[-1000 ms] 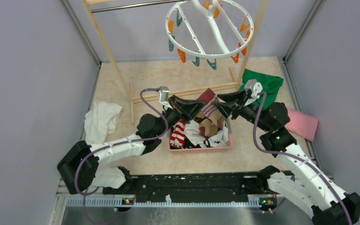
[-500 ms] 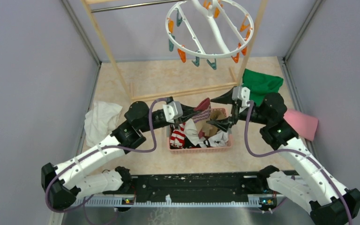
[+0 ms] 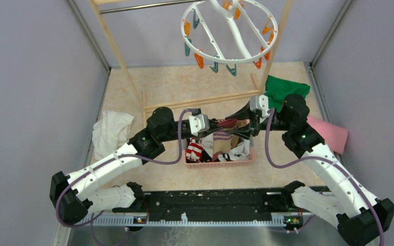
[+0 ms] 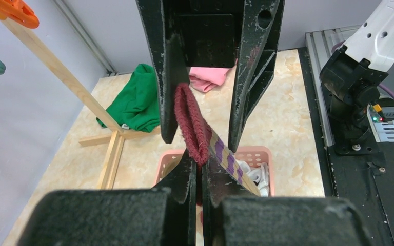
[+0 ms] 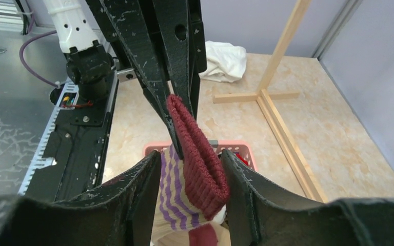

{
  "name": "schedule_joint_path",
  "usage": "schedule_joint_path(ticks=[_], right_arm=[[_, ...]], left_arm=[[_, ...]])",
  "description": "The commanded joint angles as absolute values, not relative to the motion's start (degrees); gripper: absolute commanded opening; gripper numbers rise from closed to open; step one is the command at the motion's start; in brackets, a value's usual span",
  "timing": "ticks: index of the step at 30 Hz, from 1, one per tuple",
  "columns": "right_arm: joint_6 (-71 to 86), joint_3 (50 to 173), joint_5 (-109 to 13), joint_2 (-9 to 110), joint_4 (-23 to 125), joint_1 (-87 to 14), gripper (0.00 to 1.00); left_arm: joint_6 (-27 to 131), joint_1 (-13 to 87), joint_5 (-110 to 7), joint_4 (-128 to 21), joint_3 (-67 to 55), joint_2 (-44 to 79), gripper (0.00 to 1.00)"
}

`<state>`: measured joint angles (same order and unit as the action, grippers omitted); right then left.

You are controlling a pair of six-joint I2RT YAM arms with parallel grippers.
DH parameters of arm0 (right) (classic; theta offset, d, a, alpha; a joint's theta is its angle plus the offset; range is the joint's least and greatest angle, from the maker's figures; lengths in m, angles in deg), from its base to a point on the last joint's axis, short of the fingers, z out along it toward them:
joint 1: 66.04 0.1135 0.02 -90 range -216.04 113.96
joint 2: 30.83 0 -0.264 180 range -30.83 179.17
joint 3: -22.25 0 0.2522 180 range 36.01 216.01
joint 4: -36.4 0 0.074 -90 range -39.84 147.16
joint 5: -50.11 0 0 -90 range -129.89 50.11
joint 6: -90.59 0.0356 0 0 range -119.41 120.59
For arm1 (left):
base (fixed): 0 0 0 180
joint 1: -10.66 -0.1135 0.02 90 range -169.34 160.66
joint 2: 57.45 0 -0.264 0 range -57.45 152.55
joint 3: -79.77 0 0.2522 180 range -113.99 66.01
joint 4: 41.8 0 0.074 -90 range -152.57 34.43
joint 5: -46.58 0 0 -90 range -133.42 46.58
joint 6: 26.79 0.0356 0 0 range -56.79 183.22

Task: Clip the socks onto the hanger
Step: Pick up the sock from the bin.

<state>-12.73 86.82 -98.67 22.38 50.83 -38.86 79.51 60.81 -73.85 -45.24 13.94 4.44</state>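
Handover: left gripper (image 4: 199, 169) clamped on striped sock (image 4: 224, 158), right gripper (image 5: 190, 159) jaws apart astride its cuff (image 5: 192, 138); next probably needs right closing before lifting to far hanger (image 3: 246, 60)

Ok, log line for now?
left tool shut on sock cuff | right tool open around cuff | over basket | hanger: no socks

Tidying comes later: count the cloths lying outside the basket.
3: white cloth left of the basket, green cloth back right, pink cloth at the right wall. Others may be hidden.
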Motion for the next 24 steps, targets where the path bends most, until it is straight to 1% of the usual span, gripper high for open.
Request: schedule_joint_path(ticks=[1, 6, 7, 9, 10, 12, 13, 15, 17, 18, 20, 21, 22, 24], right_arm=[[-15.3, 89.5, -98.9, 20.6, 52.5, -38.8, 0.43], [-14.9, 89.0, -96.7, 19.7, 52.0, -38.8, 0.26], [-14.7, 89.0, -95.9, 19.4, 51.7, -38.9, 0.2], [-14.4, 88.9, -94.5, 19.0, 50.8, -38.8, 0.03], [-14.3, 88.9, -93.9, 18.8, 50.6, -38.8, 0.0], [-13.9, 88.9, -93.1, 18.5, 50.6, -38.8, 0.0], [-13.5, 89.0, -92.8, 18.4, 50.5, -38.8, 0.0], [-12.2, 88.9, -91.3, 18.1, 49.1, -38.8, 0.0], [-10.6, 88.5, -89.1, 17.5, 48.1, -38.8, 0.0], [-9.8, 88.1, -88.0, 17.1, 47.6, -38.8, 0.0], [-8.5, 87.5, -86.6, 16.4, 46.7, -38.8, 0.0], [-8.0, 87.3, -86.2, 16.1, 46.4, -38.8, 0.0], [-7.6, 87.0, -86.0, 16.0, 46.2, -38.8, 0.0], [-7.4, 86.8, -85.8, 15.7, 46.1, -38.8, 0.0]], left_arm=[[79.6, 60.7, -74.2, -40.8, 13.4, 2.9, 0.0], [78.2, 60.6, -72.7, -38.5, 15.5, 1.8, 0.0], [78.0, 60.6, -72.4, -38.1, 15.8, 1.5, 0.0], [77.6, 60.7, -71.7, -37.7, 16.3, 1.2, 0.0], [77.4, 60.6, -71.4, -37.5, 16.5, 1.0, 0.0], [76.7, 60.7, -70.3, -36.4, 17.1, 0.6, 0.0], [76.2, 60.7, -69.5, -35.6, 17.4, 0.5, 0.02], [73.7, 60.6, -67.0, -32.4, 18.9, -0.4, 0.18], [70.5, 60.7, -65.3, -25.8, 22.1, -1.7, 0.28], [68.2, 60.7, -64.2, -21.1, 24.5, -2.5, 0.38], [63.7, 60.7, -61.5, -11.1, 29.6, -3.7, 0.64], [61.2, 60.6, -60.6, -6.6, 32.0, -4.0, 0.74], [59.5, 60.7, -59.5, -2.7, 34.4, -4.1, 0.78], [58.2, 60.7, -58.2, 1.0, 35.8, -3.6, 0.8]])
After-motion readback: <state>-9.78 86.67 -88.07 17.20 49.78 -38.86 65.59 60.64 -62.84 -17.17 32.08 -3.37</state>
